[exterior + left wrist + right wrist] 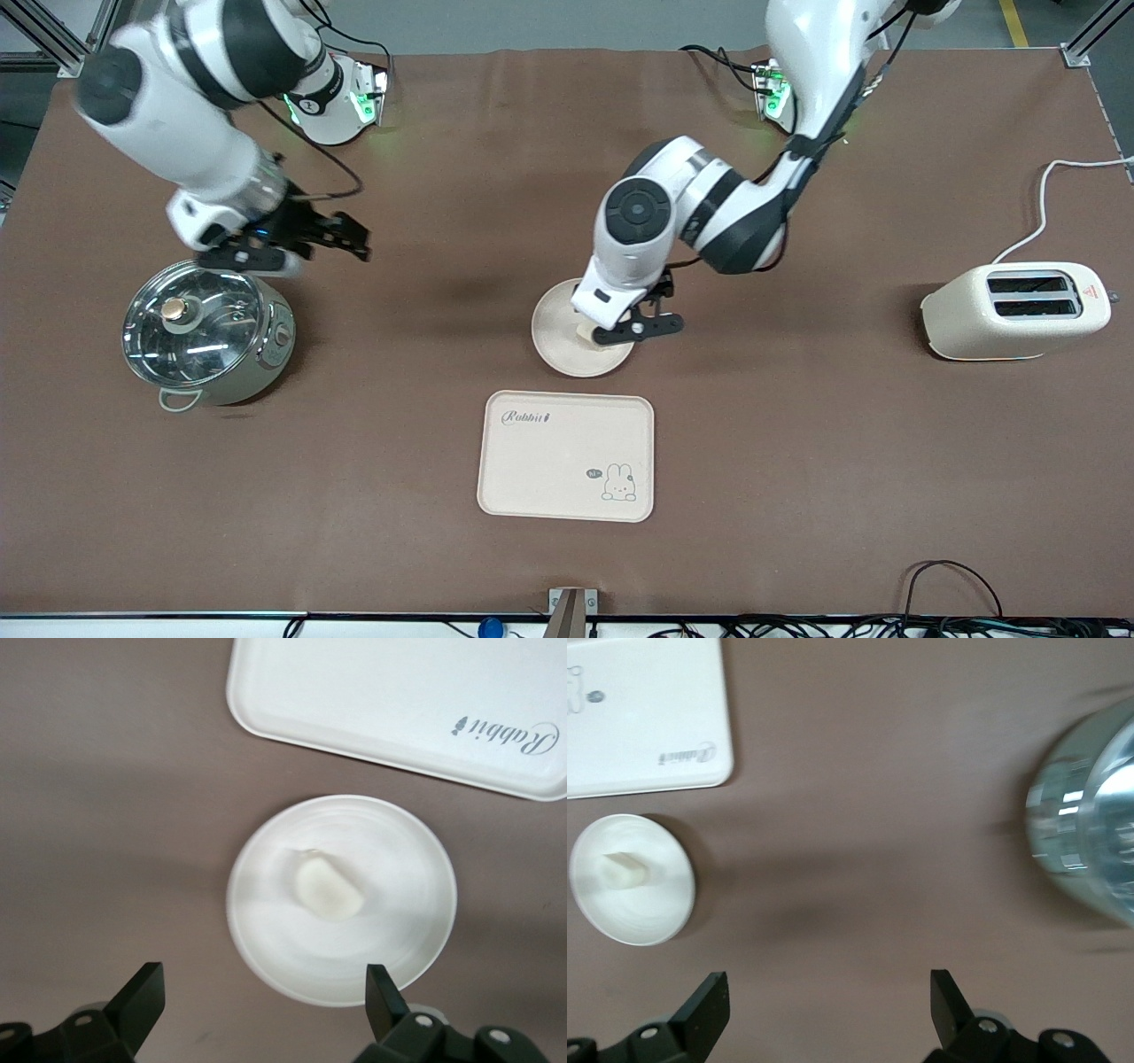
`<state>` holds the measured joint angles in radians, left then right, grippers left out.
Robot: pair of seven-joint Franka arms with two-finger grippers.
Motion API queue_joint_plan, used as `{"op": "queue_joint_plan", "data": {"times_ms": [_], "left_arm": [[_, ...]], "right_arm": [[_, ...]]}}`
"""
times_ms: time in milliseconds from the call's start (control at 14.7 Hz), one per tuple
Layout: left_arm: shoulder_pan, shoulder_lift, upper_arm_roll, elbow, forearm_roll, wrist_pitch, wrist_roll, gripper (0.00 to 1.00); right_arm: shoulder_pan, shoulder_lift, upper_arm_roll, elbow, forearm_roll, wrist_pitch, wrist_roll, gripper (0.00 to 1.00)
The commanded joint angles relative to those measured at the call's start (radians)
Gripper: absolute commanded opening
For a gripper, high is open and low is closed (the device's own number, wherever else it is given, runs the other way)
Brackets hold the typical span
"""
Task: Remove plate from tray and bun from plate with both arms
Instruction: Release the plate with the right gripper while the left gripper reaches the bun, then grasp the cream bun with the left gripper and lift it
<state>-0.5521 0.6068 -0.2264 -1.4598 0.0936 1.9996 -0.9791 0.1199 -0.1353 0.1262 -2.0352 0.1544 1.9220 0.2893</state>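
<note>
Plate [567, 341] sits on the bench at 12 o'clock of the tray [567, 456], bun [329, 889] on it. Left tool [631, 321] spread over the bun; off-centre closing could shove it or tip the plate. Right tool [306, 244] spread, moving beside the pot [208, 332].

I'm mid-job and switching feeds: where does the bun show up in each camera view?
Front view: the bun on the plate, mostly hidden under the left claw.
Left wrist view: bun at the plate's centre.
Right wrist view: bun on the plate.
Shared landmark: the tray, its "Rabbit" mark beside the plate.
</note>
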Motion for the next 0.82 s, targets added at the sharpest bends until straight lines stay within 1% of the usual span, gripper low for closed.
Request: {"op": "queue_joint_plan", "data": {"times_ms": [0,68,136,204,340,476,613,749], "left_arm": [[-0.020,0.066,0.006,0.007,0.049,0.076,-0.157,0.99],[-0.019,0.082,0.003,0.009,0.043,0.090,-0.237,0.97],[-0.020,0.088,0.002,-0.011,0.044,0.120,-0.322,0.97],[-0.019,0.085,0.002,-0.048,0.047,0.161,-0.372,0.97],[-0.034,0.084,0.006,-0.106,0.052,0.235,-0.455,0.97],[-0.034,0.087,0.007,-0.119,0.052,0.274,-0.472,0.93],[-0.034,0.094,0.012,-0.132,0.052,0.286,-0.474,0.90],[-0.026,0.096,0.013,-0.136,0.066,0.295,-0.474,0.90]], "right_arm": [[-0.101,-0.020,0.016,0.105,-0.062,-0.125,-0.094,1.00],[-0.121,-0.021,0.016,0.148,-0.106,-0.168,-0.105,1.00],[-0.129,-0.021,0.016,0.196,-0.161,-0.211,-0.127,1.00],[-0.129,-0.021,0.012,0.220,-0.191,-0.234,-0.136,1.00],[-0.129,-0.026,-0.028,0.274,-0.205,-0.270,-0.148,1.00],[-0.134,-0.021,-0.059,0.373,-0.207,-0.319,-0.238,1.00],[-0.134,-0.018,-0.101,0.408,-0.207,-0.339,-0.286,1.00],[-0.134,-0.017,-0.126,0.438,-0.207,-0.340,-0.302,1.00]]}}
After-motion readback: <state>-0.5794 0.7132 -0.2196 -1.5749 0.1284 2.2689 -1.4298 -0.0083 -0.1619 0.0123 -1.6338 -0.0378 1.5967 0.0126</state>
